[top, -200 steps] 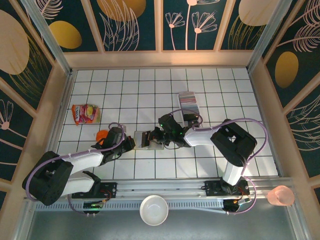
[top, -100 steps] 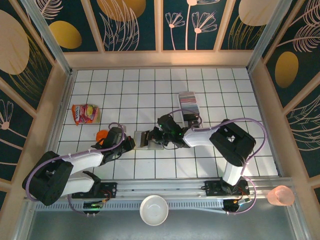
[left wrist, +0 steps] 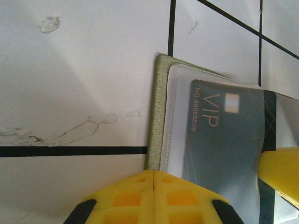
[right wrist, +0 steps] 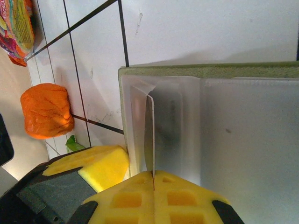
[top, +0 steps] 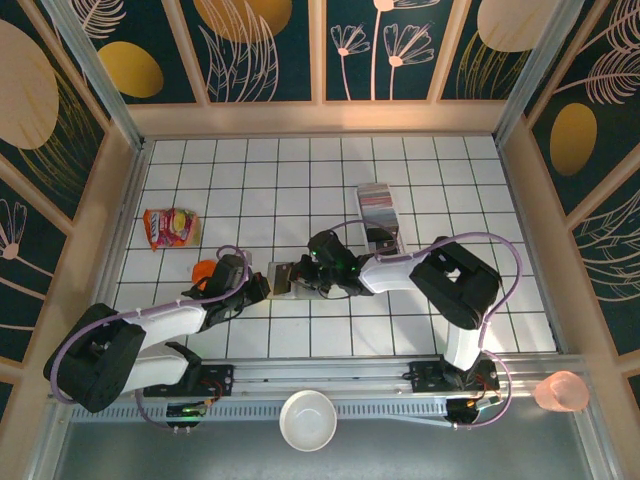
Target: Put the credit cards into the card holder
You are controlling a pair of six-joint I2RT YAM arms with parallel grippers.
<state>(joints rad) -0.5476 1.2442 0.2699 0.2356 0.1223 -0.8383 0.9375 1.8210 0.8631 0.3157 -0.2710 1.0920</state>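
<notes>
**Card going in:** The right fingers [right wrist: 126,200] are feeding a dark VIP card [left wrist: 224,140] into the clear pocket of the card holder [left wrist: 156,116]. The holder is lying open near the middle of the tiled surface [top: 250,190], slightly toward 7 o'clock of its centre. The right fingers are clenched on the card's trailing end. From the right wrist the card is showing edge-on, with its leading end already sitting inside the sleeve.

The left fingers [left wrist: 126,196] are pressed together at the holder's olive border. They appear to be pinning it down, though it cannot be told whether they are pinching the cover or only bearing on it. The remaining credit cards [top: 377,203] are waiting in a striped row at 1 o'clock of the holder, well apart from it.

**Step in hand:** Insertion of this one card appears to be partway through. The next move is calling for a steady push toward 9 o'clock, in line with the pocket mouth, while the left side is keeping the holder from sliding. After that comes a clean release that is not dragging the card back out.

**Change from a second ago:** In the overhead view the right arm is sitting farther toward 9 o'clock, and its fingers are covering more of the holder. The left arm, the holder and the card row are lying where they were.
</notes>
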